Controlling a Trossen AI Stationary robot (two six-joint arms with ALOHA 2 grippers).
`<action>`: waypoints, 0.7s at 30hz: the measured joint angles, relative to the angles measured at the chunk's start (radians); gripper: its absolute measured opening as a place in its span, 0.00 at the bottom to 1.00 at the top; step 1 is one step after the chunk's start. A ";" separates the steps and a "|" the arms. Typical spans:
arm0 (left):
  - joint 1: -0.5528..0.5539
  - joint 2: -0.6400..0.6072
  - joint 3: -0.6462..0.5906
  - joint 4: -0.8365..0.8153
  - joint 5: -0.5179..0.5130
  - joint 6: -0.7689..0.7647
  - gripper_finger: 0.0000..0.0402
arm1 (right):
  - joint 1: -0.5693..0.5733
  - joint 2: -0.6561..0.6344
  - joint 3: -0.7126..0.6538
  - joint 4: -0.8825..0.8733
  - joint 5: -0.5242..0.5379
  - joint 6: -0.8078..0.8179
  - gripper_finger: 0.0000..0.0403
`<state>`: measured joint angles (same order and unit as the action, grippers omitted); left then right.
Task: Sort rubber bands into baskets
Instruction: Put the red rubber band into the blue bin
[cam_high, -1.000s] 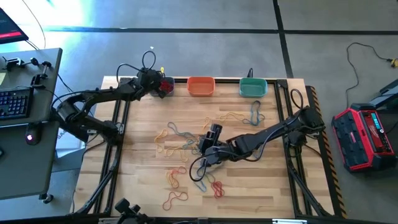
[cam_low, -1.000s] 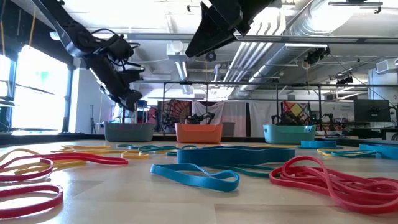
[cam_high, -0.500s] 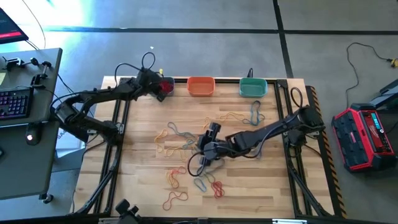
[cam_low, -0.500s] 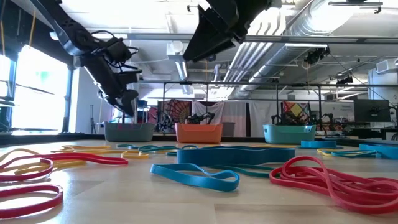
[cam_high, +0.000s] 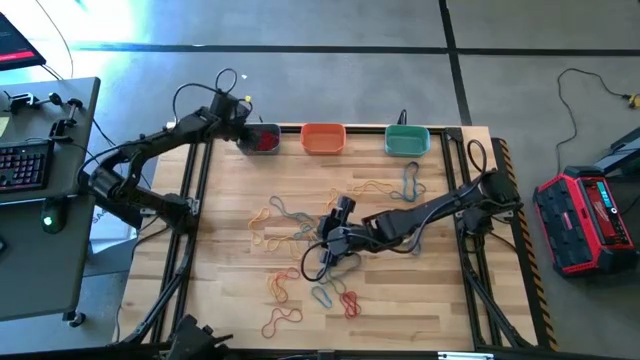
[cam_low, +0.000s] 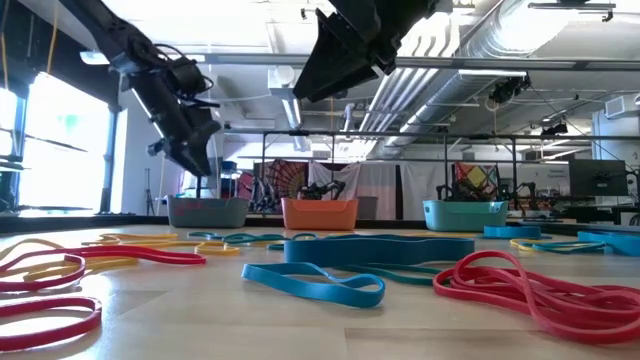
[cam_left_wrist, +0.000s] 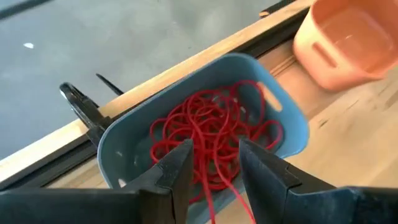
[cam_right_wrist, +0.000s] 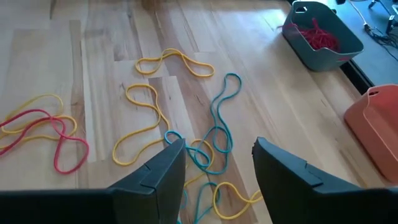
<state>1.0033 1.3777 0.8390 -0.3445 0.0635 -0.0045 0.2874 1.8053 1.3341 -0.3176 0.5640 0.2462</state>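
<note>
Red rubber bands (cam_left_wrist: 214, 134) lay heaped in the grey-blue basket (cam_left_wrist: 124, 146), directly ahead of and beneath the left gripper (cam_left_wrist: 211, 168), which hung above that tub at the far edge of the table (cam_high: 420, 290). Its fingers (cam_left_wrist: 177, 171) stood apart with nothing pinched between them; two red strands showed through the gap, running up out of the heap. The orange basket (cam_left_wrist: 345, 40) sat just beside the grey-blue one, further along the edge from this gripper, and looked bare inside. In the high view the teal-green basket (cam_high: 407, 140) stood beyond the orange one, well apart from the left gripper.

The right gripper (cam_right_wrist: 214, 168) hovered over the middle of the table, its fingers (cam_right_wrist: 165, 171) spread and holding nothing. Just in front of them lay a tangle of teal bands (cam_right_wrist: 214, 134) crossed with yellow bands (cam_right_wrist: 143, 115), and off to one side of the fingers a red loop (cam_right_wrist: 53, 137) overlapped more yellow. Far ahead of this gripper the grey-blue basket showed again with its red heap, the orange tub beside it.

From above, further loose bands (cam_high: 385, 187) lay between the right gripper and the teal-green basket, and others (cam_high: 283, 318) lay on the near side of it toward the table's front edge. In the low view, blue (cam_low: 320, 285) and red (cam_low: 530, 290) bands lay flat on the wood nearest the camera.
</note>
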 joint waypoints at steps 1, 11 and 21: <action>0.007 0.000 0.012 -0.013 0.014 -0.012 0.30 | 0.000 0.000 0.000 0.000 0.000 0.000 0.44; -0.009 -0.001 0.040 -0.006 0.097 0.106 0.25 | -0.001 0.000 0.000 -0.051 -0.046 0.035 0.44; -0.199 -0.052 0.031 -0.132 0.188 0.349 0.01 | -0.001 0.000 -0.018 -0.119 -0.051 0.087 0.44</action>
<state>0.8039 1.3253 0.8701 -0.4769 0.2516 0.3449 0.2867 1.8053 1.3166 -0.4362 0.5125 0.3332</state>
